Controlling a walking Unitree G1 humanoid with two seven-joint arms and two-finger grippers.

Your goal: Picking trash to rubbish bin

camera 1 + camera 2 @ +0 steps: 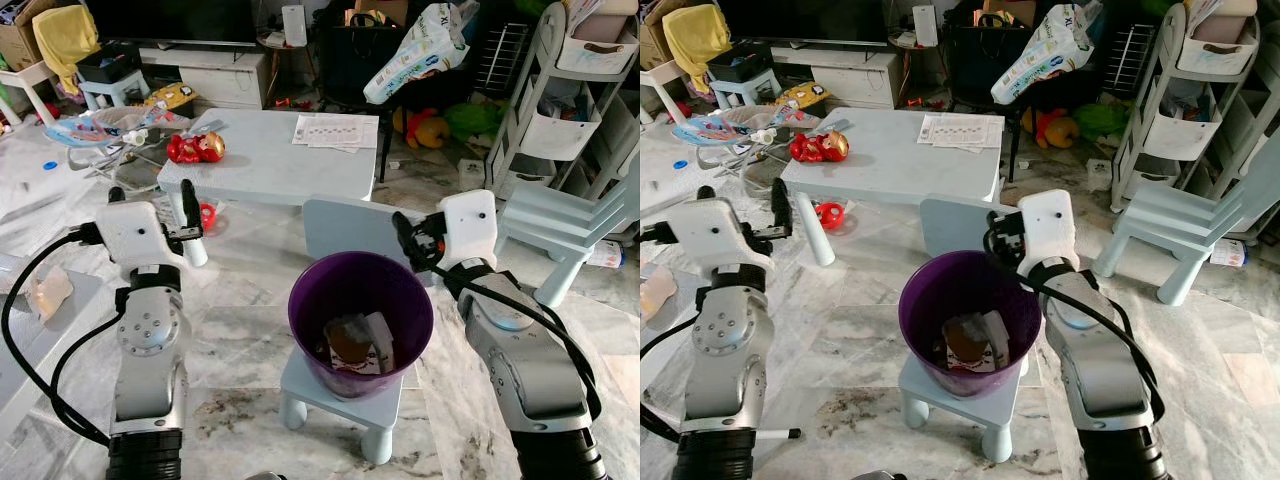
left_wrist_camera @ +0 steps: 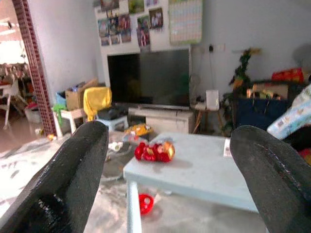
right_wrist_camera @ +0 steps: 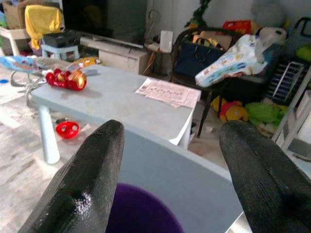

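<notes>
A purple rubbish bin (image 1: 305, 300) stands on a small light-blue stool (image 1: 340, 400) straight ahead of me. Inside it lie a brownish piece of trash (image 1: 348, 340) and a pale wrapper (image 1: 380, 340). My right gripper (image 1: 420, 240) is held up at the bin's far right rim, open and holding nothing; its wrist view has the fingers (image 3: 92, 160) spread above the purple rim. To the left of the bin, my left gripper (image 1: 150, 192) is raised and open, also with nothing in it, and it faces the low table (image 2: 204, 174).
A light-blue low table (image 1: 270, 165) behind the bin carries a red toy (image 1: 195, 148) and a paper sheet (image 1: 335, 130). A chair back (image 1: 345, 225) stands just behind the bin and a child's chair (image 1: 570, 225) at right. A crumpled scrap (image 1: 45, 292) lies far left.
</notes>
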